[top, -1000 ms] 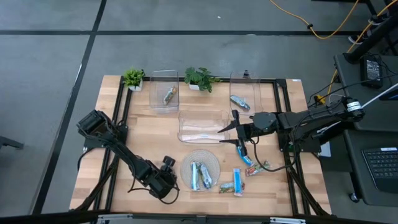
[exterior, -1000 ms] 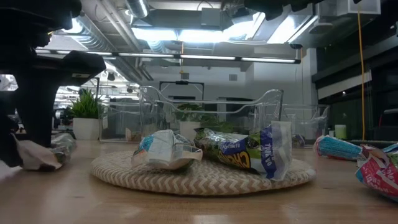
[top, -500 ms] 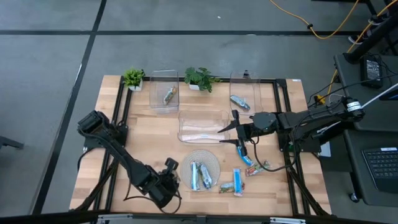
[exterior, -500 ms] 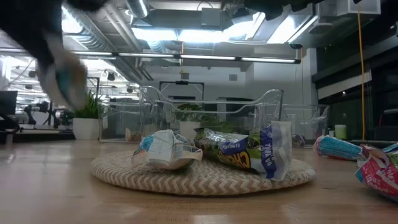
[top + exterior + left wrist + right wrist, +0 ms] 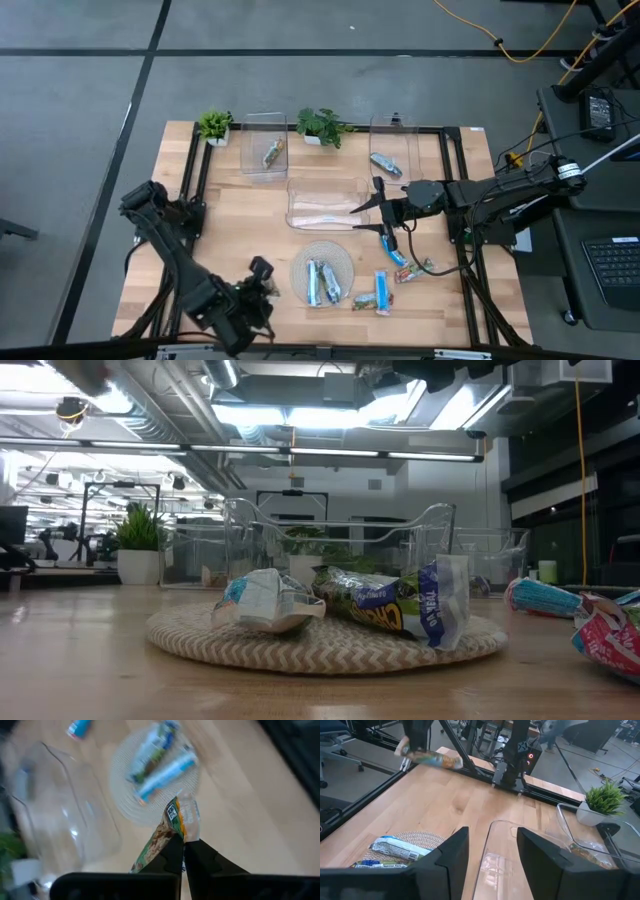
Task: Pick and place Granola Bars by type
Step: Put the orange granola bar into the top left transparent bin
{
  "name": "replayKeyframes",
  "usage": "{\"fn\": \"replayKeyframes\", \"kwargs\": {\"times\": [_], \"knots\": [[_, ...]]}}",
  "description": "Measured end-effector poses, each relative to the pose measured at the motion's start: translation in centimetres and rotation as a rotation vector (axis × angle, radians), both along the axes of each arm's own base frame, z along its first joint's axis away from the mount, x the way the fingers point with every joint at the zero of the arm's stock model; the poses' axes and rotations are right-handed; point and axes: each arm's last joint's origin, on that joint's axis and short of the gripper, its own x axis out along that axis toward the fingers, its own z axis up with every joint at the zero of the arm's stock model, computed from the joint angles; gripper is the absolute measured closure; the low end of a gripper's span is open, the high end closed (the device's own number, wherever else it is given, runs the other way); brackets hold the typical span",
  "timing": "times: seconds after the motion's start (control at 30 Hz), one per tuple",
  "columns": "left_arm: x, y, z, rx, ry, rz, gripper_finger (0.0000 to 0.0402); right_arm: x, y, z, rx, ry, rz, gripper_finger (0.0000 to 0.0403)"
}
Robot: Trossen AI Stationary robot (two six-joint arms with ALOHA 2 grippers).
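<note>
Left end effector point(image 5: 182, 851) was clamped on a green-and-silver granola bar point(image 5: 167, 832), held in the air near the worktop's point(image 5: 240, 215) front-left corner, just beside the round woven mat point(image 5: 344, 262). The held bar's long axis ran out past the fingertips toward the mat. Your coming move turns on the bins: two of the three clear bins sat well away toward the worktop's back edge and the third mid-worktop, so the bar had part of the depth of the worktop to cross. The back-left bin point(image 5: 265, 152) already held a greenish bar, which looks like the match; that is a judgement.

Right end effector point(image 5: 490, 855) hung with fingers apart, holding nothing, over the centre bin point(image 5: 325, 203). It was nearer the bins, but the left arm had the bar.

Two bars lay on the mat point(image 5: 322, 282); several more lay on the worktop near the front-right point(image 5: 385, 290). One bar sat in the back-right bin point(image 5: 388, 165).

Writing: a small dark patch on the held wrapper, not readable. Yellow and white lettering on a mat bar in the low view, also illegible.
</note>
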Motion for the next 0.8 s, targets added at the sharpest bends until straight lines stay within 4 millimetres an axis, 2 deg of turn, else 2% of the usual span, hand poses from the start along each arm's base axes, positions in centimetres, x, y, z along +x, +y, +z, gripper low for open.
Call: {"fn": "replayKeyframes", "kwargs": {"times": [0.23, 0.43, 0.6, 0.8], "knots": [[-4.0, 0.9, 3.1, -0.12, 0.04, 0.119, 0.04, 0.0, 0.0, 0.0, -0.001, 0.0, 0.0, 0.0234], [-7.0, 4.2, 6.2, -0.101, -0.159, 0.338, 0.0399, 0.0, 0.0, 0.0, -0.001, 0.0, 0.0, 0.0234], [-7.7, 7.0, 8.7, -0.17, -0.346, 0.444, 0.0399, 0.0, 0.0, 0.0, -0.003, -0.003, 0.001, 0.0234], [-7.1, 10.2, 10.1, -0.204, -0.398, 0.557, 0.04, 0.0, 0.0, 0.1, -0.002, -0.009, 0.001, 0.0234]]}}
